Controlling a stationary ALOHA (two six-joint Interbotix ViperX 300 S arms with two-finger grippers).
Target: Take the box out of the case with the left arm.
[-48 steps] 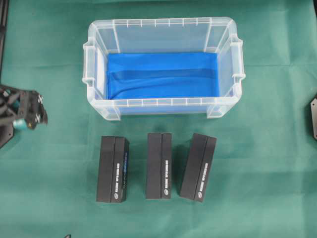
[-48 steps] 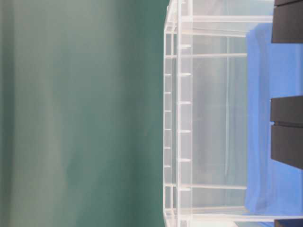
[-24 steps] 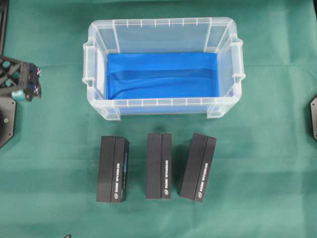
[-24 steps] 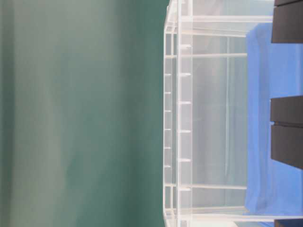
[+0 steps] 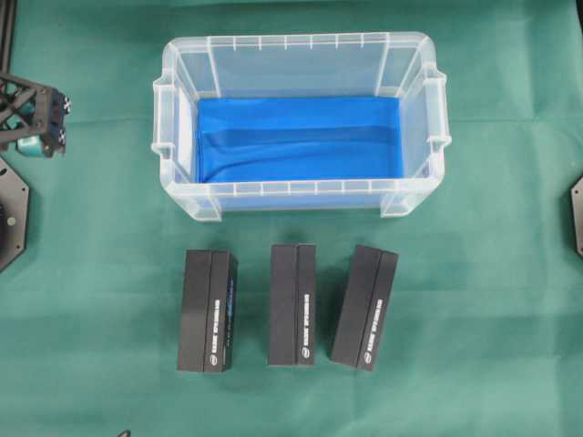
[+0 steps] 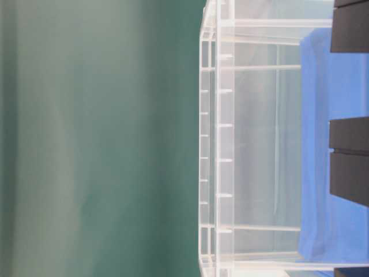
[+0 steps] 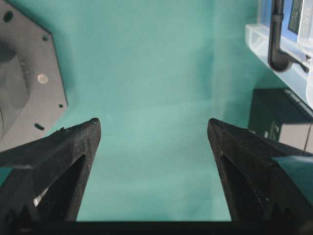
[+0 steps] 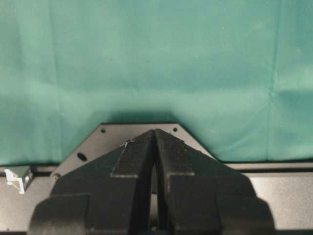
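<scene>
The black lattice left hand (image 5: 36, 123), wide open and empty, has swung up the view's left edge, with the clear ribbed plastic case (image 5: 301, 196) well to its right.

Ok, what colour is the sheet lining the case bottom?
Blue. The sheet in the case shows best in the overhead view.

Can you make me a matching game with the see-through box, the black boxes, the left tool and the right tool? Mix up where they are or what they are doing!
Things:
1. case
2. three black boxes
3. left tool
4. right tool

States:
A. shut tight
B. wide open, nothing between its fingers
C. lying side by side on the green cloth
D. only a blue sheet inside

Pairs: 1-D, 2-C, 3-B, 4-A
</scene>
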